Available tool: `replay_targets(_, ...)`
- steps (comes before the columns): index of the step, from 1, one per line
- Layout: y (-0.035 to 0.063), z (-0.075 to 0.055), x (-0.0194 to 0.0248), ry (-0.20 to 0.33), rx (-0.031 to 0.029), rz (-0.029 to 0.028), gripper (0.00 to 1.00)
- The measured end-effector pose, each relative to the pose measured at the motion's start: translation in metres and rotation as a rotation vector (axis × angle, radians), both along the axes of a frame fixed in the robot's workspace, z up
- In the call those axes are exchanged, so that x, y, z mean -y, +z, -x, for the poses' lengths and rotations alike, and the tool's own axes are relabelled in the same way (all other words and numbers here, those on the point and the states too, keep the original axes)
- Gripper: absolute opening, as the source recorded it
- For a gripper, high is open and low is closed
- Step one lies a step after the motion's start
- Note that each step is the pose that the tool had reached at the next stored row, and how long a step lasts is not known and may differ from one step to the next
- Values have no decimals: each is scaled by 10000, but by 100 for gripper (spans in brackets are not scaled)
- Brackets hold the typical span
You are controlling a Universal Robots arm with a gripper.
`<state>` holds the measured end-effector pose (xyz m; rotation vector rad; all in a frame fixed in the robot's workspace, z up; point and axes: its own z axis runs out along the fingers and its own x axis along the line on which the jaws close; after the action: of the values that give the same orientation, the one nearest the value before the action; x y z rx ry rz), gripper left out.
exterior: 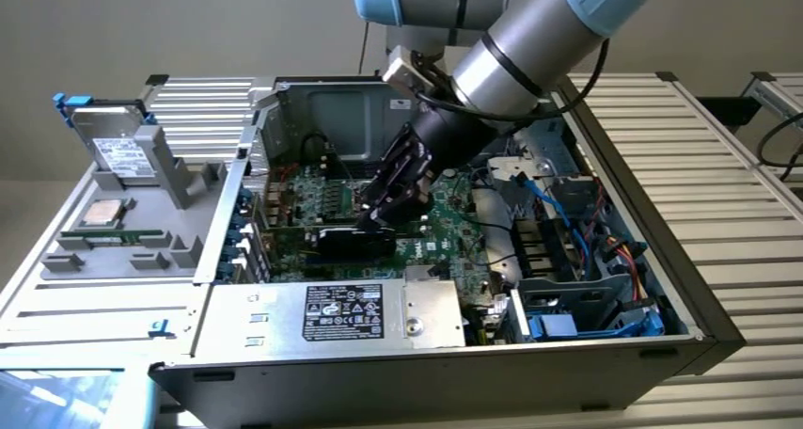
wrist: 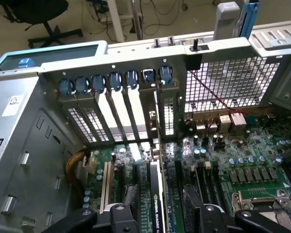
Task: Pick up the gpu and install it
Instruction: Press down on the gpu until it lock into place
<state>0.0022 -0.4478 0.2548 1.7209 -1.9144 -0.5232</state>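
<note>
The gpu (wrist: 156,194) stands on edge in a slot of the green motherboard (wrist: 242,145) inside the opened computer case; its bracket end reaches the rear slot panel. My gripper (wrist: 160,216) hangs right over the card. Its black fingers (wrist: 128,208) straddle the card with a gap on each side, so it is open and holds nothing. In the exterior view the gpu (exterior: 357,239) shows as a dark block on the board, with the gripper (exterior: 383,214) just above it.
The rear slot covers with blue clips (wrist: 116,80) lie beyond the card. A silver power supply (exterior: 338,316) lines the case's near side. Blue cables (exterior: 565,213) and drive bays sit at the exterior view's right. A grey fixture with a hard drive (exterior: 119,156) stands at the exterior view's left.
</note>
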Motion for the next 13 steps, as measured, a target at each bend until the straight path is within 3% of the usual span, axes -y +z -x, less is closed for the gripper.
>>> replay_targets(2,37,0,-34,-1,149,0,51)
replay_targets(6,141,0,-88,-4,295,10,51)
replay_targets(7,146,0,-94,-4,415,12,51)
replay_targets(13,146,0,-148,-5,1498,11,51)
